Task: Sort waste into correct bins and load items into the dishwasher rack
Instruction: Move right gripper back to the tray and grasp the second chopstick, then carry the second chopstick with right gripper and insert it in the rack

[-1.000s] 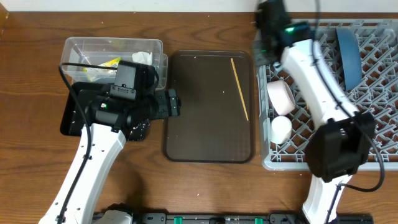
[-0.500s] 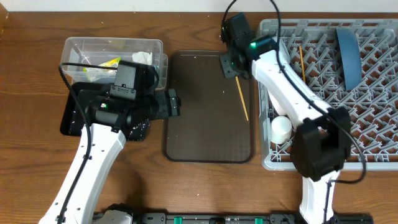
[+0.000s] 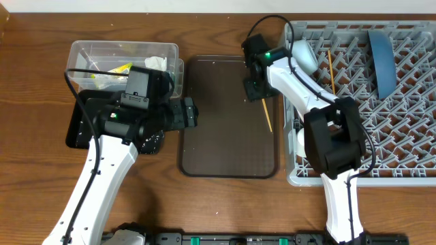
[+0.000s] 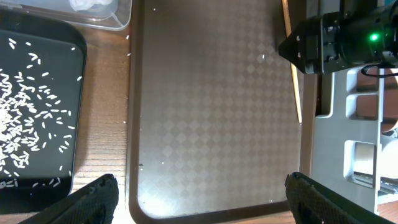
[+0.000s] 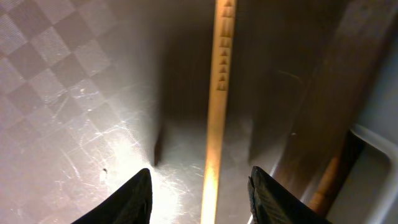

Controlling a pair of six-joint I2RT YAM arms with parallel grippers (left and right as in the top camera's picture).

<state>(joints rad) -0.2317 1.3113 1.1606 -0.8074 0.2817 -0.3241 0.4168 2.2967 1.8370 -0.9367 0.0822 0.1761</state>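
Observation:
One wooden chopstick (image 3: 267, 117) lies along the right side of the brown serving tray (image 3: 218, 136). My right gripper (image 3: 256, 87) is low over its far end, open, with the chopstick (image 5: 217, 93) lying between the two fingers (image 5: 205, 196), untouched. A second chopstick (image 3: 330, 68) and the dark blue plate (image 3: 381, 61) are in the grey dishwasher rack (image 3: 402, 122). The white cup (image 3: 298, 141) shows partly beside my right arm. My left gripper (image 3: 187, 112) is open and empty (image 4: 202, 199) over the tray's left edge. Rice (image 4: 25, 106) lies in the black tray (image 3: 78, 129).
The clear box (image 3: 88, 51) at the back left holds the yellow wrapper (image 3: 119, 69) and white tissue (image 3: 155, 63). The rack's grey wall (image 4: 348, 124) runs right beside the chopstick (image 4: 292, 81). My right arm crosses the rack's left side.
My right gripper has swung from the rack's back left corner out over the brown tray and come down around the chopstick. The left arm has not moved.

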